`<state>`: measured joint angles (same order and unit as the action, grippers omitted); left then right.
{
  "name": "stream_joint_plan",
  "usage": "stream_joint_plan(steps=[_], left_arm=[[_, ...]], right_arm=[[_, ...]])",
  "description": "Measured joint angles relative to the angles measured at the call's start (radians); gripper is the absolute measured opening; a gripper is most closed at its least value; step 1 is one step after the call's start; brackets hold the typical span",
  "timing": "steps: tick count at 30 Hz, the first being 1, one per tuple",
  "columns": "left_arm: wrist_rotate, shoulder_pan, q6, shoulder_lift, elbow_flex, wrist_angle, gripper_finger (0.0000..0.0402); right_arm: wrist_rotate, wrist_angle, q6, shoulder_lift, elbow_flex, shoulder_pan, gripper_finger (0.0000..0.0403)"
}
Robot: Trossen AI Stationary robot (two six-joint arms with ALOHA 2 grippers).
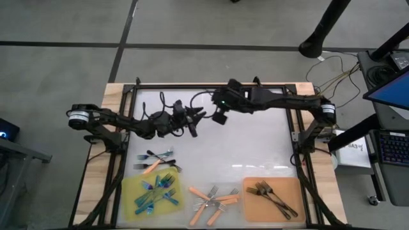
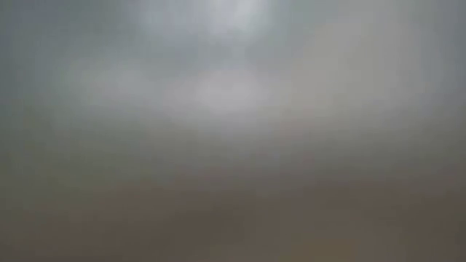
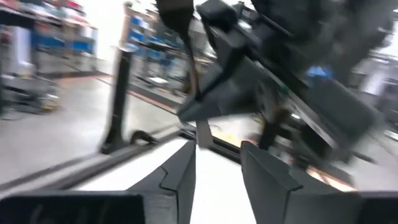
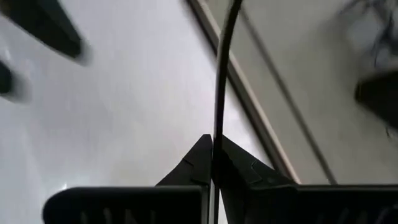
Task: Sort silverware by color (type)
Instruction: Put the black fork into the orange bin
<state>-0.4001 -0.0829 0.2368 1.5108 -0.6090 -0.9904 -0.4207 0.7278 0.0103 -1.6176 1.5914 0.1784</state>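
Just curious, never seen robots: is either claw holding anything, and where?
The right gripper pinches a thin dark fork by one end; the left gripper holds nothing.

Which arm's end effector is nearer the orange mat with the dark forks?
The right end effector. It hangs over the table's far middle, up-left of the orange mat; the left end effector sits farther left.
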Motion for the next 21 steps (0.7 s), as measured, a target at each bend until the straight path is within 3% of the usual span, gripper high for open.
stream_joint_plan(steps=[4, 11, 21], left_arm=[[0.129, 0.001, 0.051, -0.001, 0.000, 0.026, 0.0121], [0.286, 0.001, 0.088, -0.003, 0.000, 0.023, 0.0123], [0.290, 0.001, 0.084, -0.005, 0.002, 0.026, 0.0123]], right_arm=[[-0.001, 0.291, -0.135, 0.016, 0.066, -0.031, 0.0008], [0.095, 0.512, -0.396, 0.033, 0.025, -0.221, 0.0008], [0.220, 0.664, -0.876, 0.049, 0.021, -0.653, 0.0008]])
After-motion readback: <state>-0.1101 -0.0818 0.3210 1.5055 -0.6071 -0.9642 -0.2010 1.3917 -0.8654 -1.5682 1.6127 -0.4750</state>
